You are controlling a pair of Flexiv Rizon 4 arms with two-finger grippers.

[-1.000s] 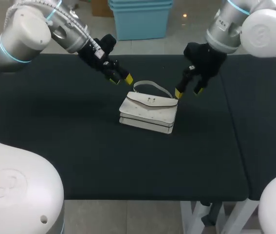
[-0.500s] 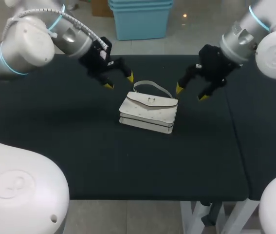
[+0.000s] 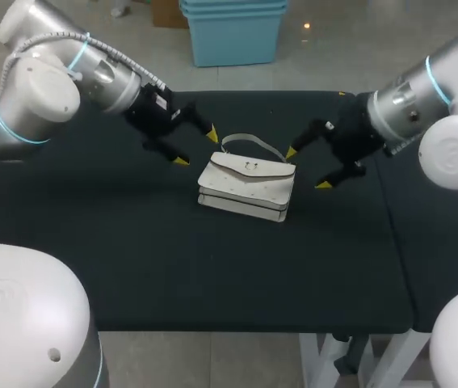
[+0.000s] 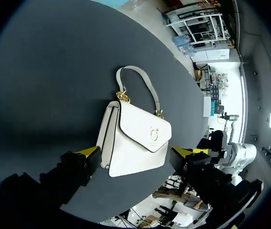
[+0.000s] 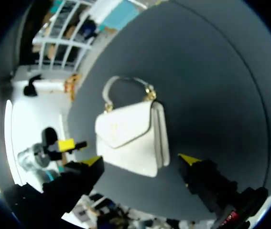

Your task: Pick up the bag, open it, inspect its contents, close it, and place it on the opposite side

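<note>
So the white bag (image 3: 247, 187) is lying flat on the dark bench (image 3: 132, 250), roughly in the middle and a bit toward the far side. The flap's shut, with a little gold clasp (image 4: 154, 132) on the front. Its handle (image 3: 253, 144) arches out toward the far edge, and there are gold chain links (image 4: 122, 97) where the handle meets the body.

The left gripper (image 3: 196, 149) sits just off the bag's far-left corner. Its fingers are spread wide with nothing in them, and they're not touching the bag. In its wrist view the bag lies just ahead of the two yellow tips, lined up with the gap between them.

The right gripper (image 3: 307, 168) is just beside the bag's right end, fingers also spread wide and holding nothing. One yellow tip is really close to the right end of the handle; can't tell if it's actually touching. The other tip hangs over bare bench, nearer than the first.
</note>
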